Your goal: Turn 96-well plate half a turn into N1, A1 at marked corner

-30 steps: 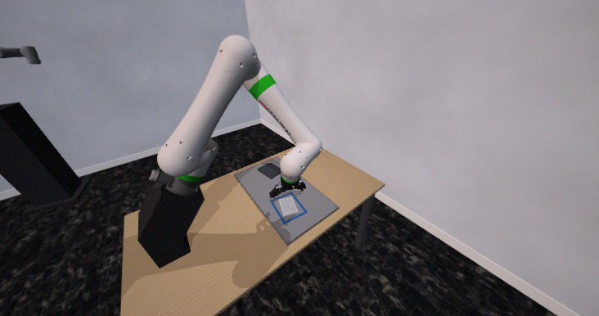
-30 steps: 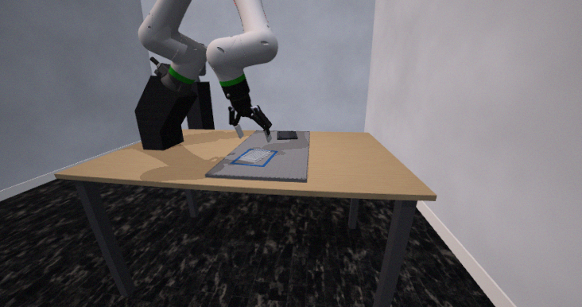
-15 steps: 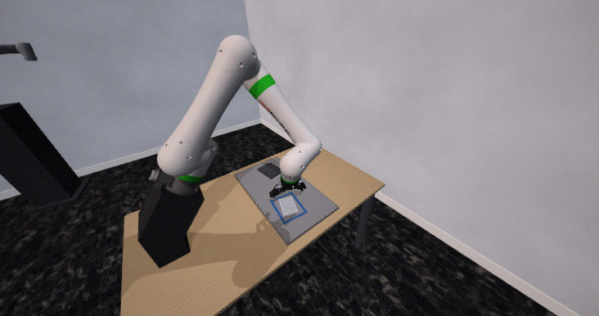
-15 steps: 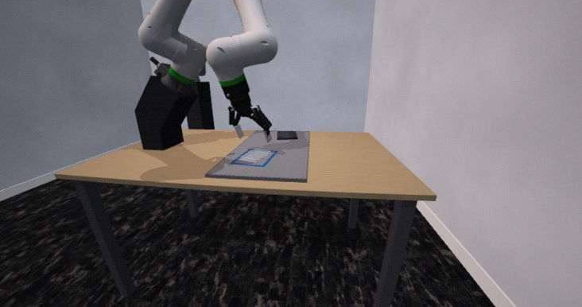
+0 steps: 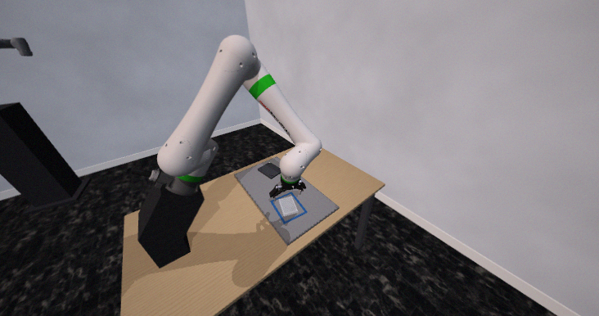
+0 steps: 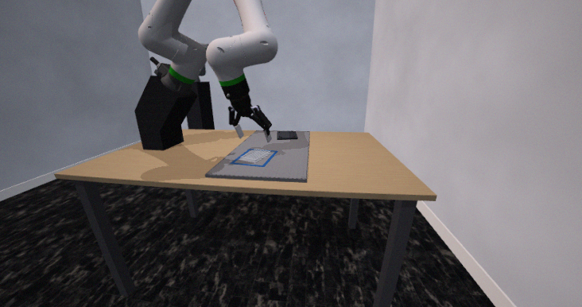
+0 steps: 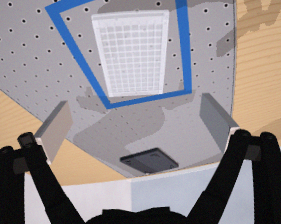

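The black two-finger claw (image 6: 252,133) is hanging fully spread and holding nothing, just above the grey perforated deck (image 6: 292,162). The white 96-well plate (image 6: 255,156) is lying flat inside the blue taped outline (image 6: 269,161), near the claw. Well beyond the outline sits the dark square nest (image 6: 287,134). For a clean regrasp, the fingers should straddle the plate squarely, level, before closing.

Two pale grey walls (image 6: 468,80) meet in a corner behind a light wooden desk (image 6: 358,170) on dark grey legs. The floor (image 6: 252,256) is dark and mottled, edged by a white skirting board (image 5: 482,257). A black cabinet (image 5: 29,154) stands far left. Soft shadows fall across the desk top.
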`<state>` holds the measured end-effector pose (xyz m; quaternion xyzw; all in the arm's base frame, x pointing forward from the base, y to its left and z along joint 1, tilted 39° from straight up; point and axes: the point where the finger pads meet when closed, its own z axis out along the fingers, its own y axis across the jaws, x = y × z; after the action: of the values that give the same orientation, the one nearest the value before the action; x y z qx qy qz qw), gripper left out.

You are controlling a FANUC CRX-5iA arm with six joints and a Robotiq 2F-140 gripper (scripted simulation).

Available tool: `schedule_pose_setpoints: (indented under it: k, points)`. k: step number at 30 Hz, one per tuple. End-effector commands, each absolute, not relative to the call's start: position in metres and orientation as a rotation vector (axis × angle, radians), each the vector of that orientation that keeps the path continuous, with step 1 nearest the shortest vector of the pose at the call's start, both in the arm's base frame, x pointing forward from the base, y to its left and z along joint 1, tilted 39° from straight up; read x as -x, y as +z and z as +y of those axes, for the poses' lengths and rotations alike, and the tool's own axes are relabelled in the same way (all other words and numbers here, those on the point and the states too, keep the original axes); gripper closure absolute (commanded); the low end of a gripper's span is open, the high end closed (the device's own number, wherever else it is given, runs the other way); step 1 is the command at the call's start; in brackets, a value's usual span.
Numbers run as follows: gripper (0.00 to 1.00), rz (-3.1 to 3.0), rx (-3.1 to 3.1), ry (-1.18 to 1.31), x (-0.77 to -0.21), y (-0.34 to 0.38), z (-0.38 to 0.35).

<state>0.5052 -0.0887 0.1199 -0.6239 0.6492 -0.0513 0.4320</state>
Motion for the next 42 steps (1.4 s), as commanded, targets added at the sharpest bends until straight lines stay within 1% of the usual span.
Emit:
schedule_pose_setpoints:
  k: [1,42]
  points:
    - [0.00,1.618,1.555,-0.128,-0.505,0.120,-0.089]
    - [0.00,1.618,1.555,-0.128,-0.543,0.074,-0.085]
